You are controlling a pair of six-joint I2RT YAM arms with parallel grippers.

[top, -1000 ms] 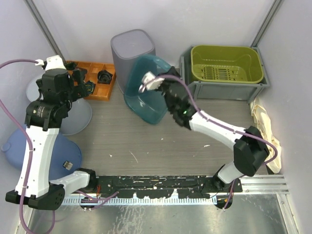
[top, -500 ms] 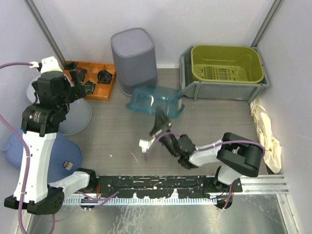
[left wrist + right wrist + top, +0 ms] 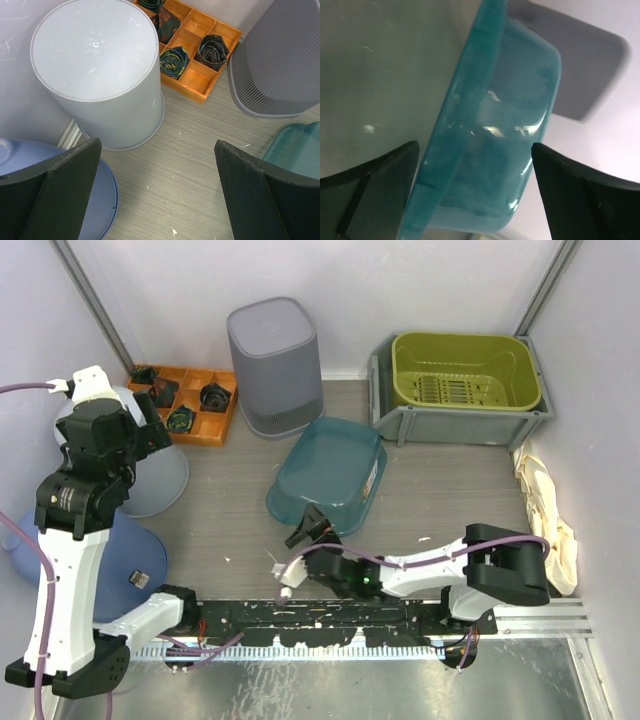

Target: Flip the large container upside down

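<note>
The large container is a clear teal tub (image 3: pixel 330 472) lying mid-table with its rim down and its flat base up. Its corner shows at the right edge of the left wrist view (image 3: pixel 300 150). My right gripper (image 3: pixel 310 526) stands open low over the table just in front of the tub's near edge, apart from it. In the right wrist view the tub (image 3: pixel 495 150) fills the space ahead of the open right gripper (image 3: pixel 475 146), rim against the tabletop. My left gripper (image 3: pixel 156 145) hangs open over bare table at the far left (image 3: pixel 152 422), holding nothing.
An upturned grey bin (image 3: pixel 273 365) stands behind the tub. An orange tray (image 3: pixel 190 405) of rolled-up cloths lies left of it. A pale upturned bucket (image 3: pixel 95 70) and a blue basin (image 3: pixel 120 560) sit at the left. A green basket (image 3: pixel 462 375) in a grey crate stands back right, with a cloth (image 3: pixel 545 500) by the right wall.
My right gripper opened and let go of the tub, which tipped over from its tilted hold onto its rim. The right arm drew back towards the near edge. The left arm shifted slightly.
</note>
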